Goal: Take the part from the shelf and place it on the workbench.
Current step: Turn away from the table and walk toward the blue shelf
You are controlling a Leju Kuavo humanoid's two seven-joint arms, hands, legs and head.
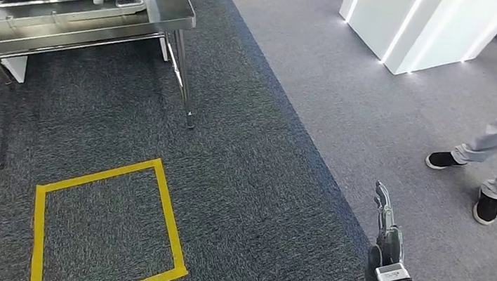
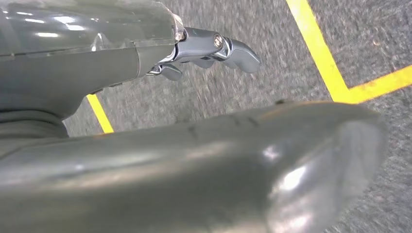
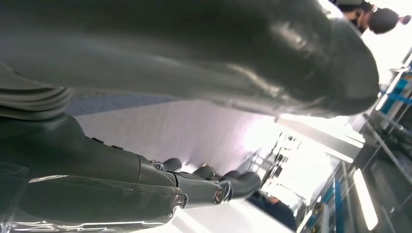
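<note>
Head view: steel workbench point(image 1: 175, 15) on dark carpet point(image 1: 248, 183); right hand point(image 1: 385, 230) extended, empty; left hand point(image 2: 214, 48) empty.

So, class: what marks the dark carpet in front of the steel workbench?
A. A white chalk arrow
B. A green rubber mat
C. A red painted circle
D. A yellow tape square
D: a yellow tape square lies on the dark carpet near the steel workbench.
</note>
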